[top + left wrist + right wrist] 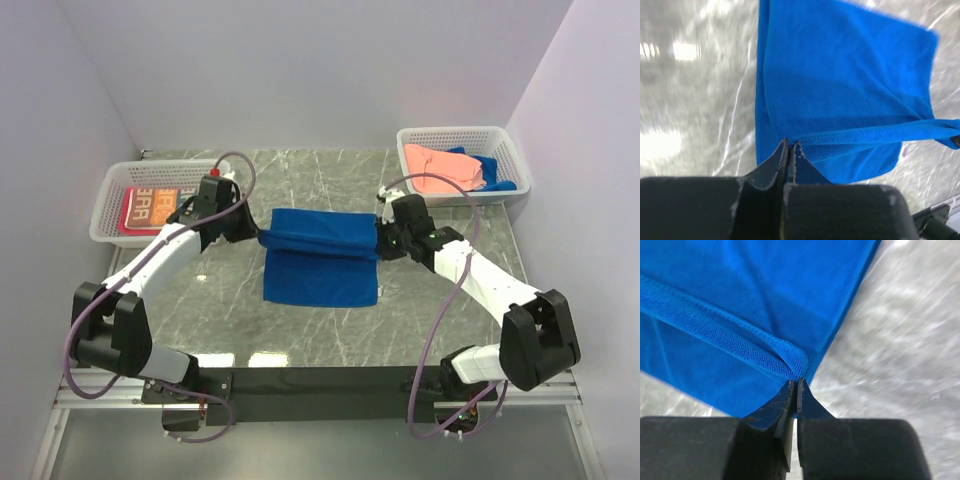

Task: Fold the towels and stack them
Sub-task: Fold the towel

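Step in hand: a fold of the blue towel (320, 262) is judged to be under way, with one long edge held up between the two arms.
Blue towel: it is found mid-counter (330, 180). Its near half is laid flat, and its raised edge is stretched in a line from one hand to the other.
Left hand (258, 238): it is clamped on the left end of that edge. In the wrist view the fingers (782, 157) are seen pressed together on the hem.
Right hand (381, 240): it is pinched on the right corner. Only a hairline gap is seen at the tips (796, 385), and the rolled hem is caught there.
Other towels: a printed towel (155, 208) is seen in the left basket (108, 205). A salmon towel (440, 170) and more blue cloth are seen in the right basket (512, 150). Both baskets are well apart from the fold.
Next move: by judgement, the cloth is to be let go.
Watch for: if one corner is dropped early, a skewed fold is likely.
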Robot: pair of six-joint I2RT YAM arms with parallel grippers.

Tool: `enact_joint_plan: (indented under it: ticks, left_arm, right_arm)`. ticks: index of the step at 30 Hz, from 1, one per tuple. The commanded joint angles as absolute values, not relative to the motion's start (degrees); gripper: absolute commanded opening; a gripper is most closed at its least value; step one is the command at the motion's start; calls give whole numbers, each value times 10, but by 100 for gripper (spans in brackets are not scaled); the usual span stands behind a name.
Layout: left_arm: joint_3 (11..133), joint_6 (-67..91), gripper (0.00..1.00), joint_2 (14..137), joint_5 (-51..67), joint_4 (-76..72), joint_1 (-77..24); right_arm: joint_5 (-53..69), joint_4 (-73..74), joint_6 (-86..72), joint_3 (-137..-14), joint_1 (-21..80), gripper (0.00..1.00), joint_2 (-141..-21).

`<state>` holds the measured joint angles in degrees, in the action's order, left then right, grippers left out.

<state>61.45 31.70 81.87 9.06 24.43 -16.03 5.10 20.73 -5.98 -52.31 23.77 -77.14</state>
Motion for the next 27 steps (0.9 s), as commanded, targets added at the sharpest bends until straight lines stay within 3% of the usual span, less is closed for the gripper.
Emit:
enact_joint_plan:
  ticks: [1, 3, 5, 10, 14, 21, 24, 27]
  left_arm:
    - [571, 333, 1, 801, 72, 233, -167]
    - [543, 339, 1, 801, 76, 222, -176]
    - [524, 345, 1, 802, 76, 213, -188]
    - [466, 373, 7, 800, 82, 194, -229]
    - [420, 399, 22, 755, 60, 201, -244]
    - [371, 432, 78, 629, 3, 237, -245]
    - [378, 435, 90, 611, -48, 263, -244]
    - [388, 432, 93, 614, -59, 275, -243]
  right_arm:
    - [83, 242, -100, -504, 248, 13, -766]
    - [99, 253, -123, -489, 251, 18, -774]
    - [139, 251, -147, -475, 258, 34, -769]
    - [195, 235, -191, -413, 278, 46, -698]
    - [174, 226, -224, -385, 289, 54, -642]
    - [116, 150, -245, -375, 288, 59, -626]
    - [96, 148, -189, -421, 287, 59, -688]
    - [77, 152, -147, -468, 279, 59, -760]
